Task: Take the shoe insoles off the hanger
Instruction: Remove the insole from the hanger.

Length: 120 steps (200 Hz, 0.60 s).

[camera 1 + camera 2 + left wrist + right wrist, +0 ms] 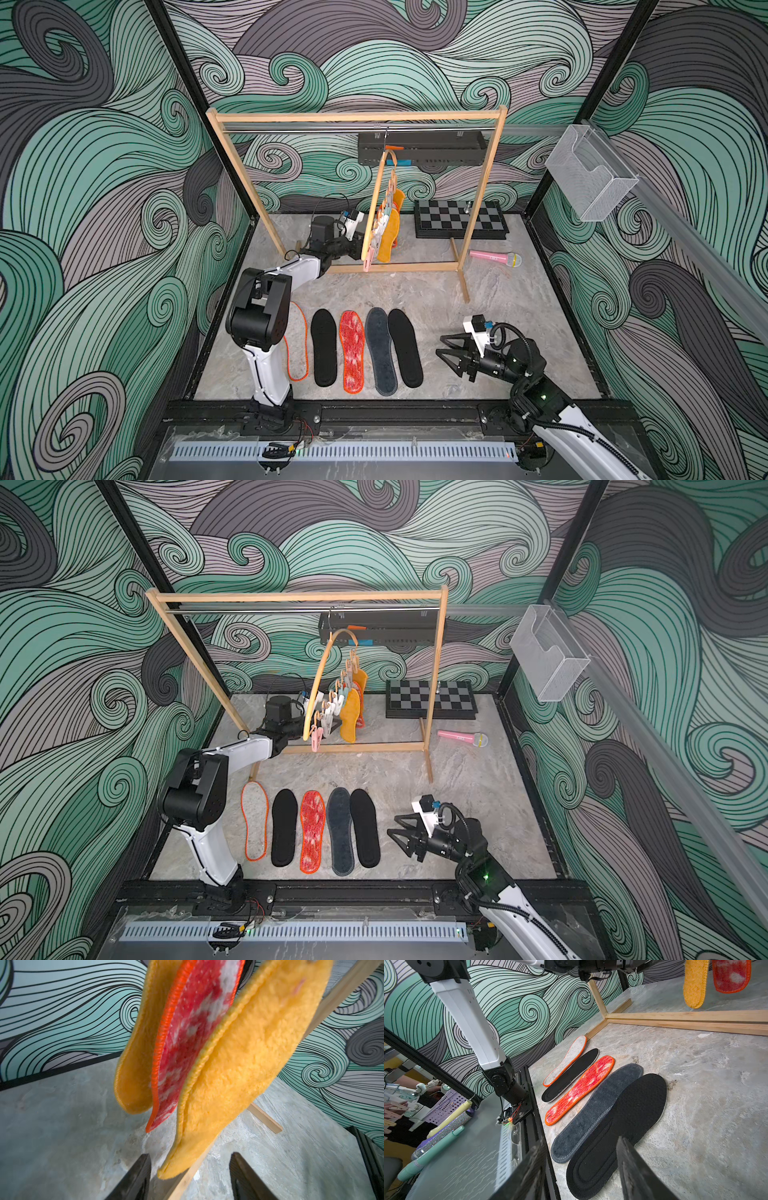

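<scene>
The hanger [376, 199] dangles by its hook from the rack's rail. Three shoe insoles are still pegged to it: two mustard yellow [239, 1076] [135, 1053] with a red-white one [187, 1043] between them. My left gripper [190, 1156] is open just under them. The toe of the nearer yellow insole hangs between its fingers, not pinched. Several insoles lie in a row at the table's front: pale with orange edging [297, 345], black [324, 349], red-white [352, 353], dark grey [380, 353], black [405, 349]. My right gripper [439, 345] hovers open and empty beside that last black one [623, 1122].
The big wooden rack frame [357, 117] stands across the back half, its foot bar [395, 268] on the table. Behind it lies a chessboard [461, 220], and to the right of the rack a pink microphone [494, 258]. A black tray [422, 147] hangs on the back wall. A wire basket [590, 174] sticks out from the right wall.
</scene>
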Each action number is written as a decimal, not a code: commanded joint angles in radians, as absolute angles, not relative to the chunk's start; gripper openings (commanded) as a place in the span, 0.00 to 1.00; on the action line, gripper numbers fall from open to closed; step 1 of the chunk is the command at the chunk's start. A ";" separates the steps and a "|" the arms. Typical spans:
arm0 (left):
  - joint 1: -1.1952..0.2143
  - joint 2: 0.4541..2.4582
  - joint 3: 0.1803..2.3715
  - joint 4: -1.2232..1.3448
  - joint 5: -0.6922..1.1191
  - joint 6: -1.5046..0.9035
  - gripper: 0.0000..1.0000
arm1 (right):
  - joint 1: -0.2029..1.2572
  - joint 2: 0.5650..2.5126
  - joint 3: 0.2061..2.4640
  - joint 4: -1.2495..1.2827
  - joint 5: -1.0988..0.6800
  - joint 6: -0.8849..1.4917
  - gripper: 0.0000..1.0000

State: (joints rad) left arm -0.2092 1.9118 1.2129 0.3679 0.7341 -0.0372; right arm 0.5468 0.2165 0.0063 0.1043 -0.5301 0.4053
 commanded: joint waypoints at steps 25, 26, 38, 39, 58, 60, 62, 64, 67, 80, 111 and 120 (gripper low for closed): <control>-0.168 2.024 1.349 0.401 0.933 0.047 0.62 | 0.560 0.224 -0.015 0.134 -0.507 0.408 0.56; -0.168 2.026 1.350 0.399 0.934 0.048 0.62 | 0.559 0.224 -0.014 0.135 -0.508 0.408 0.56; -0.163 2.051 1.382 0.376 0.954 0.055 0.62 | 0.561 0.233 -0.016 0.139 -0.506 0.409 0.56; -0.163 2.053 1.384 0.376 0.956 0.055 0.62 | 0.561 0.234 -0.015 0.139 -0.505 0.409 0.56; -0.162 2.078 1.409 0.379 0.983 0.056 0.62 | 0.564 0.246 -0.016 0.149 -0.499 0.407 0.56; -0.162 2.082 1.412 0.379 0.985 0.055 0.62 | 0.565 0.247 -0.016 0.149 -0.500 0.406 0.56; -0.162 2.086 1.414 0.379 0.988 0.053 0.62 | 0.563 0.248 -0.016 0.150 -0.498 0.405 0.56; -0.162 2.088 1.417 0.376 0.993 0.052 0.62 | 0.565 0.249 -0.016 0.150 -0.497 0.405 0.56; -0.161 2.091 1.422 0.373 1.002 0.053 0.62 | 0.566 0.251 -0.016 0.151 -0.496 0.405 0.56; -0.162 2.110 1.430 0.382 1.039 0.050 0.62 | 0.566 0.258 -0.016 0.154 -0.490 0.408 0.57; -0.172 2.151 1.453 0.447 1.120 -0.013 0.61 | 0.567 0.251 -0.015 0.151 -0.491 0.405 0.57; -0.178 2.153 1.456 0.449 1.130 -0.014 0.61 | 0.567 0.250 -0.016 0.149 -0.489 0.404 0.57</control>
State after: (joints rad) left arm -0.1669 2.1258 1.4109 0.4057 1.0325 0.0147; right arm 0.5583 0.2562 0.0063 0.1307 -0.5045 0.4042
